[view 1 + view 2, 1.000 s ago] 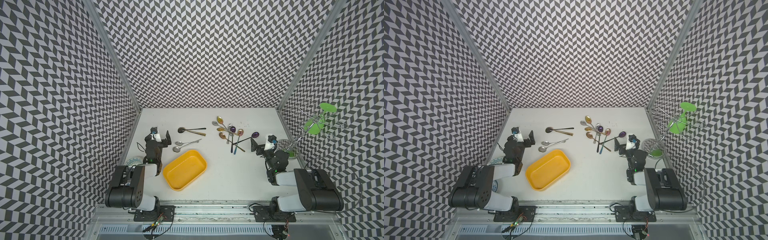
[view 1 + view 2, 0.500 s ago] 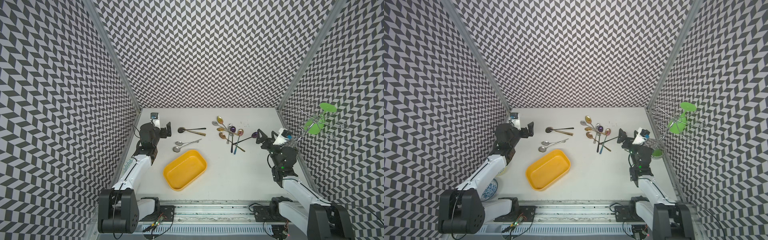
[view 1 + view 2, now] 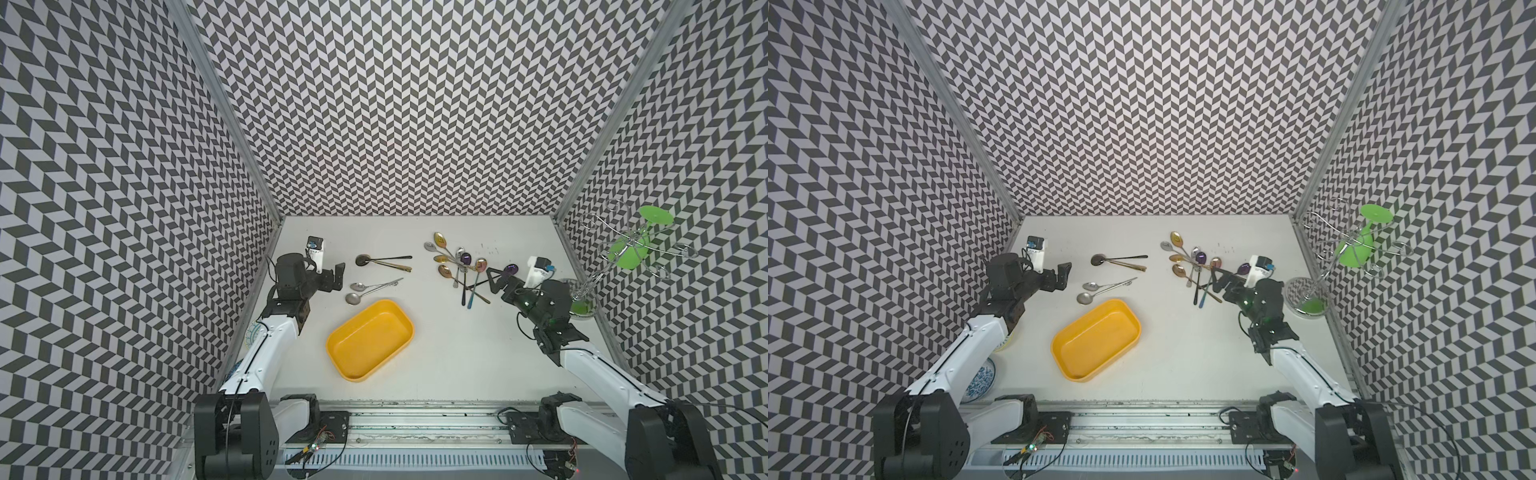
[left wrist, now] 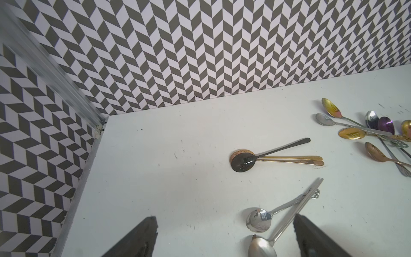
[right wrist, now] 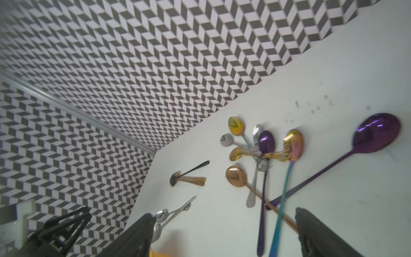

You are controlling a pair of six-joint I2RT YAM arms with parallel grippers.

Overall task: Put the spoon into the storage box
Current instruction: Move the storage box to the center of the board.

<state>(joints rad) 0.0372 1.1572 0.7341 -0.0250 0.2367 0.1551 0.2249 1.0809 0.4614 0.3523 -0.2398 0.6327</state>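
The white tabletop (image 3: 457, 357) carried the yellow storage box (image 3: 365, 345) near its middle. The left hand (image 3: 334, 277) and right hand (image 3: 496, 280) hovered spread wide, gripping nothing. Two silver spoons (image 3: 358, 286) lay just beyond the box, coloured spoons (image 3: 465, 259) by the right hand.

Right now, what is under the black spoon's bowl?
Under the black spoon a copper-coloured bowl rim shows, with two gold handles. Most of that bowl is covered.

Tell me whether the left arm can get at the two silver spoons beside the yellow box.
Probably yes. The left gripper hangs open right by the silver spoons, nothing stands between them, and only the spoons' own handles cross.
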